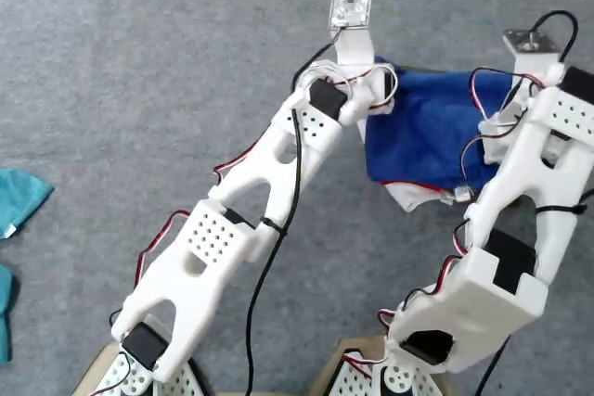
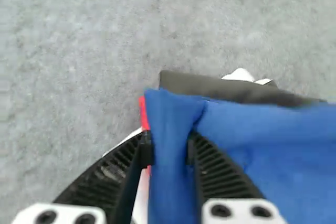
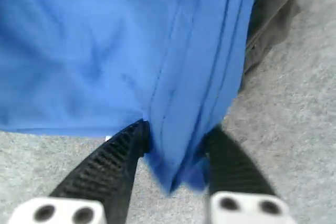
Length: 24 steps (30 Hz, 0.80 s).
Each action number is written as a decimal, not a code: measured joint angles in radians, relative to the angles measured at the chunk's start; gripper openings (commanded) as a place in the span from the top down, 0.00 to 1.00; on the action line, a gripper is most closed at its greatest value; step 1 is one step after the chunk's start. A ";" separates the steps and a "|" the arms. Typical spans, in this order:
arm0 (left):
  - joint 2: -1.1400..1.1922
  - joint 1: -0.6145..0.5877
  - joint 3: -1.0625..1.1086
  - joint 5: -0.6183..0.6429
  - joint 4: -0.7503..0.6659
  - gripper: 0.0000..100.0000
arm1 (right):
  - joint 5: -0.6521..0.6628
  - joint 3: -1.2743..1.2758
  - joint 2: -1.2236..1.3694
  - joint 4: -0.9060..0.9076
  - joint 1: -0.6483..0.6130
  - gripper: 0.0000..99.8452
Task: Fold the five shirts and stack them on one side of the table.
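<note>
A blue shirt (image 1: 427,136) lies folded atop other shirts (image 1: 413,197).

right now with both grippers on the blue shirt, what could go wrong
The left gripper and right gripper each pinch only a narrow bunch of the blue shirt; it may slip out if pulled. The blue shirt lies over a black shirt and a white shirt; dragging could disturb them.

I saw my white left arm (image 1: 278,159) and right arm (image 1: 520,201) ending at the folded blue cloth shirt (image 1: 427,127) on the grey felt tabletop (image 1: 139,90); a teal cloth (image 1: 20,199) lay far left.
</note>
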 measured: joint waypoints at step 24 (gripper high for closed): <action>-0.002 -0.322 -0.445 -0.230 0.661 0.83 | -0.083 -0.075 0.112 -0.048 0.000 0.97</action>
